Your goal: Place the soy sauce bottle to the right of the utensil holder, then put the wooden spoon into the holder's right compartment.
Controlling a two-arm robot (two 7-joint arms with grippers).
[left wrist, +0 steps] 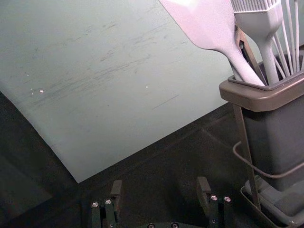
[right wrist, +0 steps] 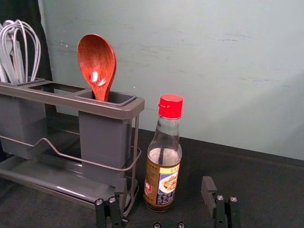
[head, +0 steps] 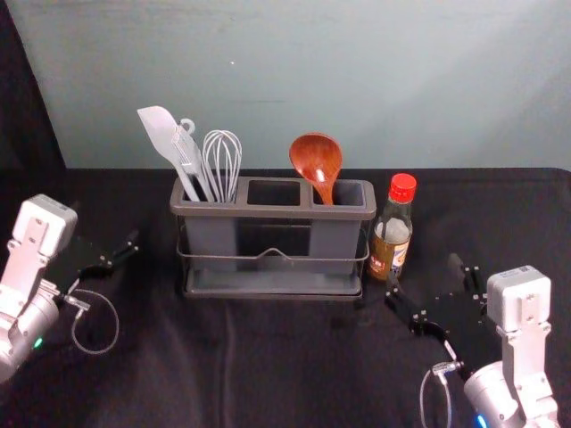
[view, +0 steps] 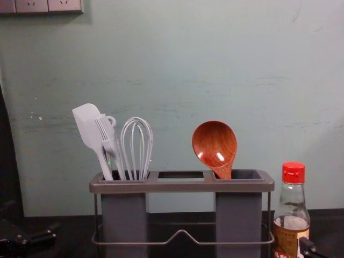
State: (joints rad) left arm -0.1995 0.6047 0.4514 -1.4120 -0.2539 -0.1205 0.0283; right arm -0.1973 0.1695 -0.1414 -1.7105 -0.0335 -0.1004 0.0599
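The soy sauce bottle (head: 393, 234) (right wrist: 163, 164) (view: 292, 215) stands upright just right of the utensil holder (head: 272, 211) (right wrist: 109, 110) (view: 183, 186). The wooden spoon (head: 316, 159) (right wrist: 97, 61) (view: 214, 145) rests bowl-up in the holder's right compartment, its lower handle hidden inside. My right gripper (head: 425, 274) is open in front of the bottle, toward the robot; in its wrist view the gripper (right wrist: 164, 187) holds nothing. Left of the holder, my left gripper (head: 104, 228) is open too, and empty in its wrist view, where the gripper (left wrist: 160, 189) shows low down.
A white spatula (head: 161, 134), a brush (view: 109, 141) and a whisk (head: 221, 162) stand in the holder's left compartment. Behind the dark-covered table (head: 268, 366) rises a pale green wall (head: 357, 62), with sockets (view: 40, 5) high on its left.
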